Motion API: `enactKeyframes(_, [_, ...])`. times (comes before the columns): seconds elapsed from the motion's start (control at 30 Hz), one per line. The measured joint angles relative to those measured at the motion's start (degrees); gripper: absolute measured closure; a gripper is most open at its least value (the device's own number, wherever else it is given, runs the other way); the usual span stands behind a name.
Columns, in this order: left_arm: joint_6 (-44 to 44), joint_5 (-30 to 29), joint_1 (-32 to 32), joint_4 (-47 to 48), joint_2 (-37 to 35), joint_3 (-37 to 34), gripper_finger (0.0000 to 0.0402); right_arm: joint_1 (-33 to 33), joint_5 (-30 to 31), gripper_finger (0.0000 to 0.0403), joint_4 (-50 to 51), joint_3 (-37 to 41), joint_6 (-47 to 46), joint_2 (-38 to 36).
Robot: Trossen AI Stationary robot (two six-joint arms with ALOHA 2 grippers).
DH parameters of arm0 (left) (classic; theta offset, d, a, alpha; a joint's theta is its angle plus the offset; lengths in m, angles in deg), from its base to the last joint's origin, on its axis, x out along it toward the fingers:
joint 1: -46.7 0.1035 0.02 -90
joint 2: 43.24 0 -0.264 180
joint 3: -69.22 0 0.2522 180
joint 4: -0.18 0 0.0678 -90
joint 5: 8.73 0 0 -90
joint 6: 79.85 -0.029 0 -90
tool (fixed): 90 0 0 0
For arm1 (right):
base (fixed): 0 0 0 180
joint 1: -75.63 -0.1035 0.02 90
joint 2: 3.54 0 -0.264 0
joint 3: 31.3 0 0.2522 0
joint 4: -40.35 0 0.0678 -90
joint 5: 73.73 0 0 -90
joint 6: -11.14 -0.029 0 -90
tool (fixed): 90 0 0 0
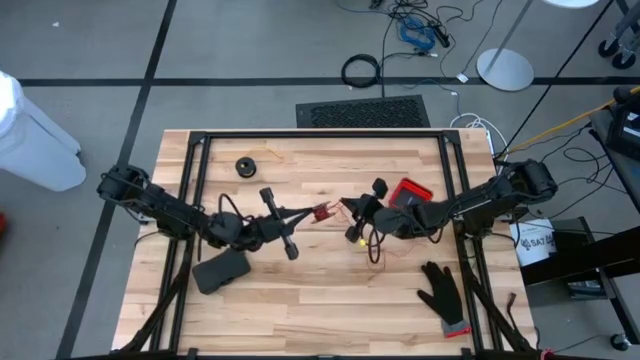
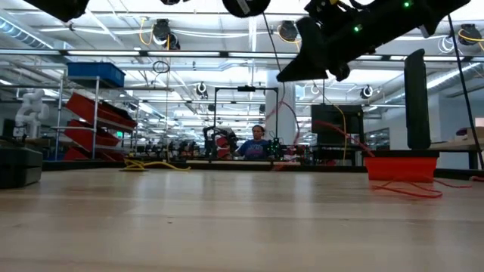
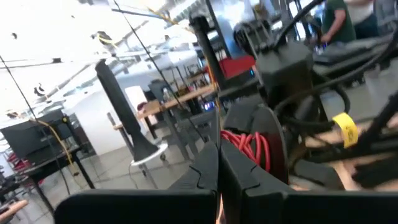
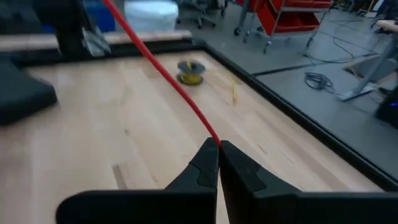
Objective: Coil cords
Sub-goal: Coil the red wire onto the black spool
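The red cord (image 4: 163, 70) runs taut between my two grippers above the middle of the table. Its black spool (image 3: 252, 146), wound with red turns, sits at the tips of my left gripper (image 1: 318, 212), which is shut on it. My right gripper (image 1: 346, 206) is shut on the cord a short way off. A slack red strand (image 1: 374, 248) hangs below the right gripper to the table. The yellow-tan cord's spool (image 1: 245, 166) lies flat on the table at the far left, and no gripper touches it. My left gripper holds the red cord's spool by its edge (image 3: 231, 142), fingers nearly level and coming from the table's left; the fingers themselves hide the exact place. The spool is lifted clear of the table. My right gripper pinches the red cord (image 4: 216, 142) between its two fingertips, coming from the table's right and slanting slightly down. The cord leaves the tips as one straight, taut strand toward the left gripper.
A red tray (image 1: 410, 192) stands right of centre, with loose red cord (image 2: 408, 189) on the table in front of it. A black glove (image 1: 443, 293) lies near the front right. A flat black object (image 1: 220, 270) lies front left. A black frame (image 1: 320, 135) borders the table.
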Motion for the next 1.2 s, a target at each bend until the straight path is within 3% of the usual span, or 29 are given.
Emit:
enactKeyframes(0.13, [1.0, 3.5, 3.4, -2.0, -0.1, 0.0, 0.0401, 1.4, -2.8, 0.0403, -6.2, -0.3, 2.2, 1.4])
enactKeyframes(0.4, [3.1, 7.4, 9.5, -1.7, 0.0, 0.0, 0.0401, 4.8, -6.6, 0.0403, -7.2, -6.1, 1.3, 6.3])
enactKeyframes(0.67, [2.8, 6.1, 11.5, -1.3, 1.9, 0.0, 0.0401, 7.0, -11.4, 0.0403, -7.5, -14.7, 3.1, 11.8])
enactKeyframes(0.87, [1.2, 5.1, 12.1, -1.0, 2.4, 0.0, 0.0401, 7.2, -12.3, 0.0401, -7.9, -15.0, 2.6, 14.0])
enactKeyframes(1.03, [0.9, 5.3, 12.0, -0.7, 2.1, -0.1, 0.0401, 6.6, -12.3, 0.0375, -5.9, -13.8, 3.7, 13.7])
enactKeyframes(1.2, [0.8, 5.7, 11.4, 1.8, 2.0, -0.1, 0.0401, 4.7, -11.7, 0.0331, 2.8, -13.8, 3.8, 12.6])
